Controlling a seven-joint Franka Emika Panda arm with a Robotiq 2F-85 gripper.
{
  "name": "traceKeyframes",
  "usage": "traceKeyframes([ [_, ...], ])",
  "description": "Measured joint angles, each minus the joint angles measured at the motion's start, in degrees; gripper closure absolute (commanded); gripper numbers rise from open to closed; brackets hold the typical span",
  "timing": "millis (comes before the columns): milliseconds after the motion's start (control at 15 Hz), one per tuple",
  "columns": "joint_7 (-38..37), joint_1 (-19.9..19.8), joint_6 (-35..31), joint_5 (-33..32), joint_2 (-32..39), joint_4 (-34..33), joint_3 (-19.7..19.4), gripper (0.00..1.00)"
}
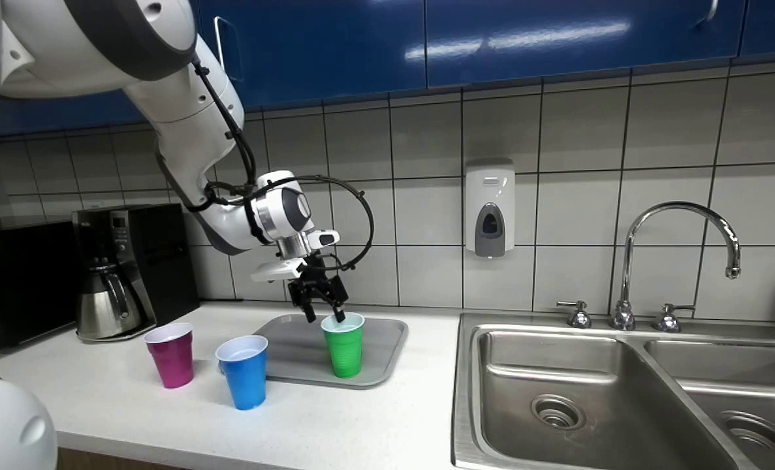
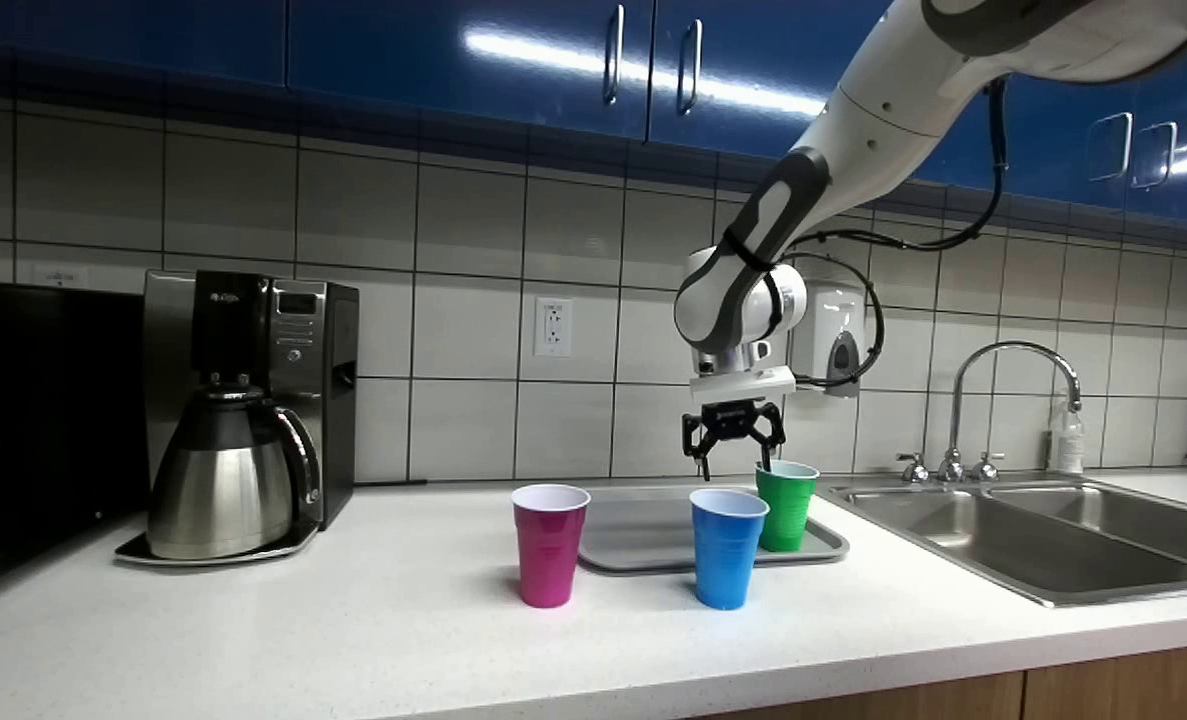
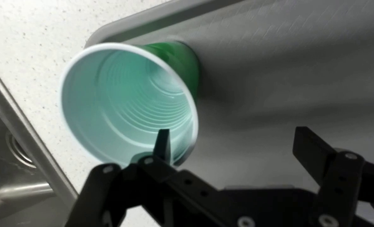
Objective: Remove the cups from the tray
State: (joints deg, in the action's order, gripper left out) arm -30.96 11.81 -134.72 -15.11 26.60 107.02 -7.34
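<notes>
The green cup [image 1: 346,356] stands upright on the grey tray [image 1: 286,356], near the tray's sink-side end. On the counter, off the tray, are the magenta cup [image 2: 549,555] and the blue cup [image 2: 723,560], both upright. My gripper [image 3: 232,130] is spread wide above the tray, nothing between its fingers. In the wrist view one finger [image 3: 162,146] overlaps the mouth of the green cup [image 3: 187,63], at or just inside the rim; whether it touches I cannot tell. The opposite finger [image 3: 313,151] hangs over bare tray [image 3: 284,78].
A steel sink [image 1: 557,365] with a tall faucet [image 1: 681,205] lies beside the tray. A coffee maker with a steel pot [image 2: 223,490] stands at the opposite end of the counter. Behind, a soap dispenser [image 1: 490,209] hangs on the tiled wall, under blue cabinets [image 2: 453,60].
</notes>
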Motion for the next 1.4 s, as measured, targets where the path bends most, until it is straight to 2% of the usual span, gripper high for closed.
traceKeyframes([
  [200, 0.00, -0.25, 0.00, 0.04, 0.82, -0.32, -0.10, 0.00],
  [267, 0.00, -0.37, 0.00, 0.06, 1.01, -0.39, -0.10, 0.25],
  [333, 0.00, -0.50, 0.00, 0.07, 1.17, -0.45, -0.11, 0.26],
  [933, 0.00, -1.03, 0.00, 0.10, 1.37, -0.69, -0.19, 0.95],
  [1067, 0.00, -1.03, 0.00, 0.10, 1.36, -0.71, -0.20, 1.00],
  [1400, 0.00, -1.03, 0.00, 0.10, 1.09, -0.85, -0.49, 0.99],
])
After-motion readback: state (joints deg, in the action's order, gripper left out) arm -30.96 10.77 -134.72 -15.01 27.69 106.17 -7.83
